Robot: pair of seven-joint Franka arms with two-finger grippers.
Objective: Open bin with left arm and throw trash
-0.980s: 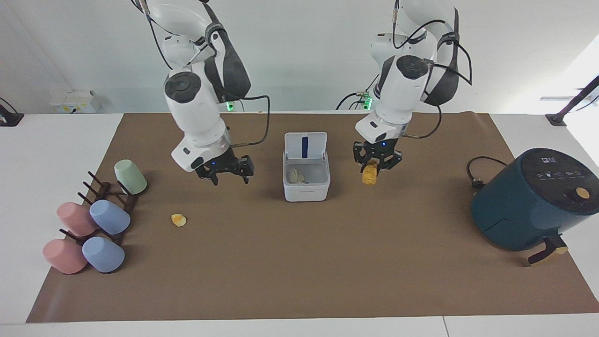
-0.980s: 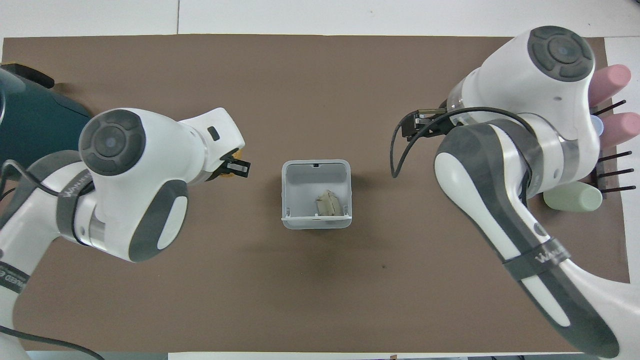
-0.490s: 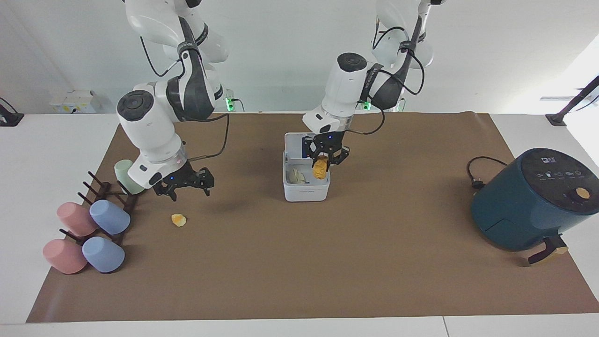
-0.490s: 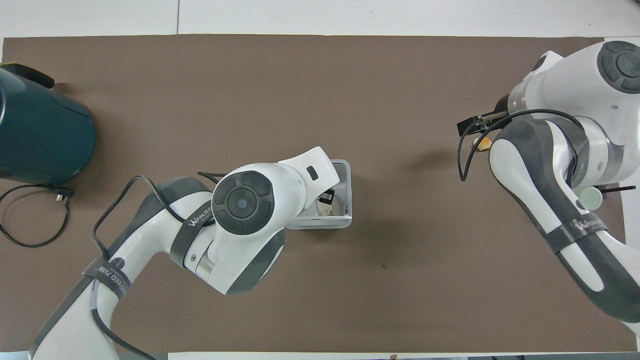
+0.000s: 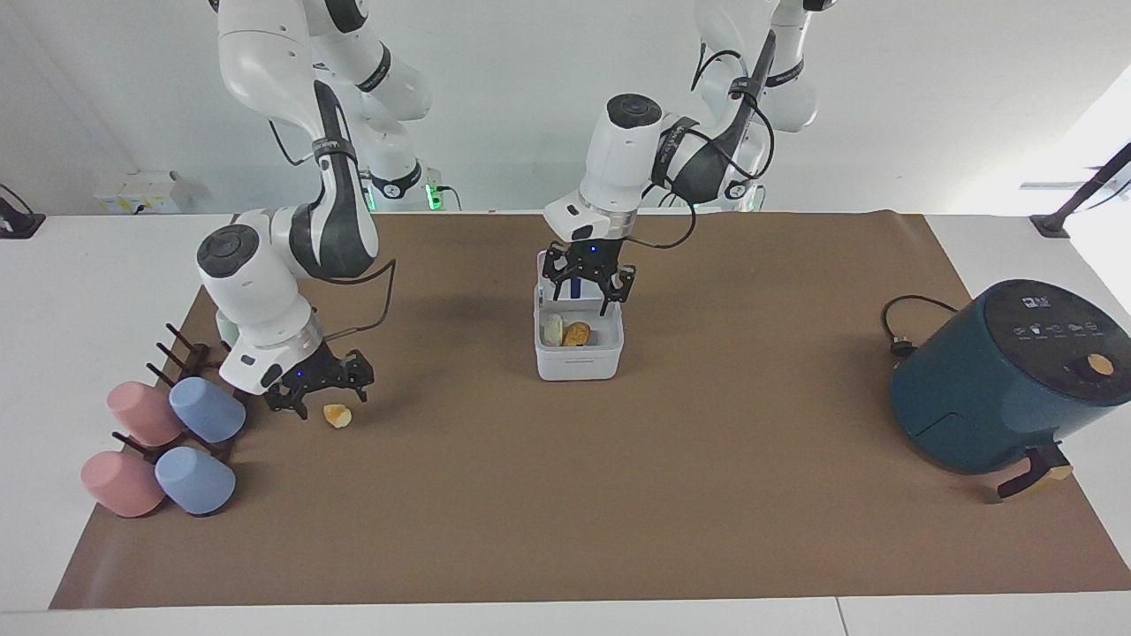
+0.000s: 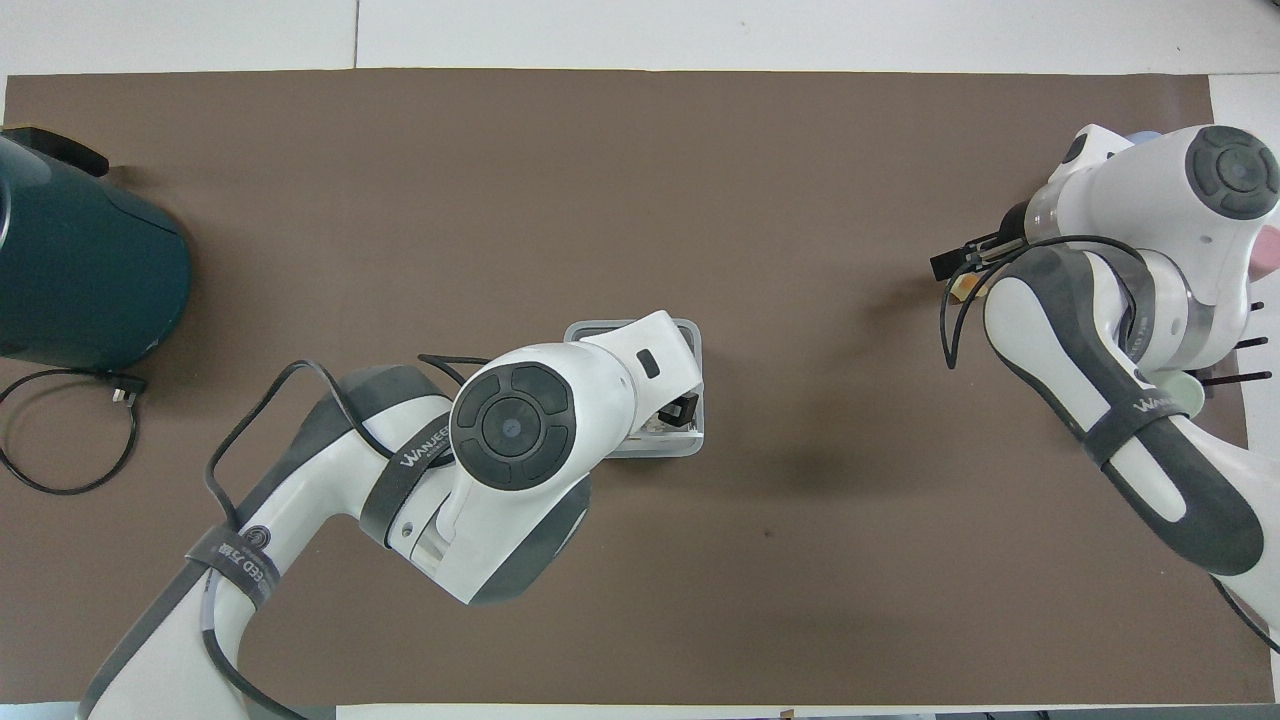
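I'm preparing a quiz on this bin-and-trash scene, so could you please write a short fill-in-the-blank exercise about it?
1. The bin has its lid ____.
2. The golden-brown cylinder lies inside the bin beside the ____ wad.
3. The left gripper is over the ____.
4. The right gripper is down beside the ____ lump on the mat.

Missing words: open; paper; bin; orange-yellow

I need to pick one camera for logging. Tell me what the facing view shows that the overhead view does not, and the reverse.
Only the facing view shows inside the open bin: a white paper wad and a golden-brown cylinder. It also shows the pink and blue cups and the open left claw over the bin.

Both views show the air fryer's plug lying on the mat.

Both show the air fryer, the bin, and the open right claw at the orange-yellow lump.
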